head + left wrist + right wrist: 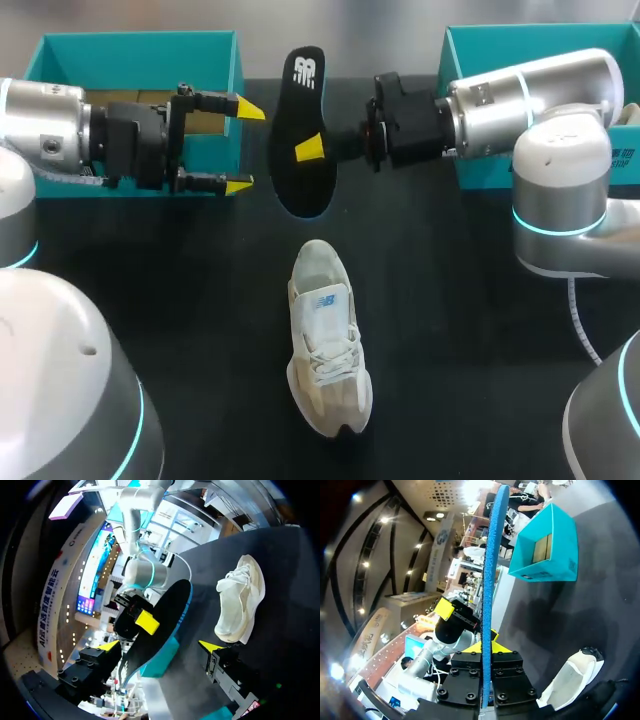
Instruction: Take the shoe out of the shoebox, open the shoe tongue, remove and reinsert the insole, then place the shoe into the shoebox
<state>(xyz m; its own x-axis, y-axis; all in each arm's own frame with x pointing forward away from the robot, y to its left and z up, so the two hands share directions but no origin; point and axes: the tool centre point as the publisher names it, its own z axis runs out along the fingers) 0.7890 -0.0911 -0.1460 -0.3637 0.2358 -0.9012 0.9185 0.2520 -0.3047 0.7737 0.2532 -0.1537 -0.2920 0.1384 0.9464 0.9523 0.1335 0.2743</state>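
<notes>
The black insole (300, 130) is held level above the table, and my right gripper (314, 148) is shut on its middle; one yellow tip shows against it. My left gripper (245, 147) stands wide open just left of the insole, not touching it. In the left wrist view the insole (160, 625) lies between the open left gripper (157, 646) tips. Seen edge-on in the right wrist view, the insole (490, 580) stretches from the shut right gripper (486, 647). The white shoe (325, 340) lies on the table nearer me, its opening towards the insole.
A teal box (130, 50) sits at the back left behind my left arm, another teal box (480, 60) at the back right under my right arm. The black table (480, 330) stretches to either side of the shoe.
</notes>
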